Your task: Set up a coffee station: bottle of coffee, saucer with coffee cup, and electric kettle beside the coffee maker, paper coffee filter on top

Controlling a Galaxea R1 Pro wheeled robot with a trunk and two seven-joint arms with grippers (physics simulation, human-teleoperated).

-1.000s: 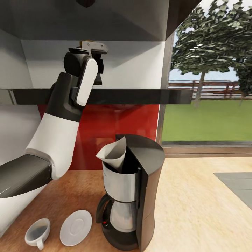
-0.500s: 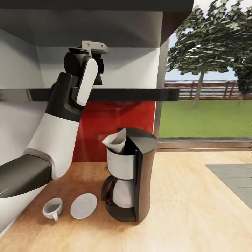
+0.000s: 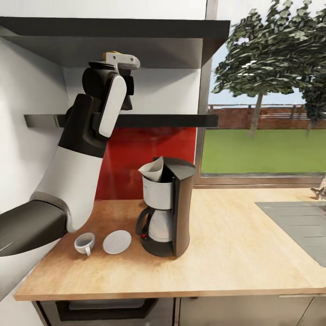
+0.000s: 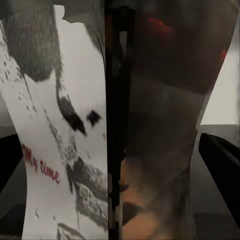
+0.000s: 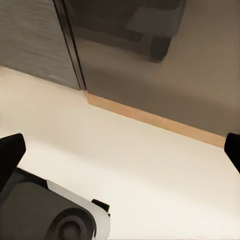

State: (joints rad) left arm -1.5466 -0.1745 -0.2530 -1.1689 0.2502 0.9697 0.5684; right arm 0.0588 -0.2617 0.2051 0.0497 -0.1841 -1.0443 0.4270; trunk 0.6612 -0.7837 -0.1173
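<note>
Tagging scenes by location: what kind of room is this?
Most likely a home kitchen: a coffee maker stands on a wood countertop with a sink set in, below a black wall shelf.

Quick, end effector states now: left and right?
Left end effector: shut on the bottle of coffee, up at shelf height.
Right end effector: open, holding nothing.

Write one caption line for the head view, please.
Left arm raised at the kitchen shelf, left gripper around the bottle of coffee; below, coffee maker holding the paper coffee filter.
</note>
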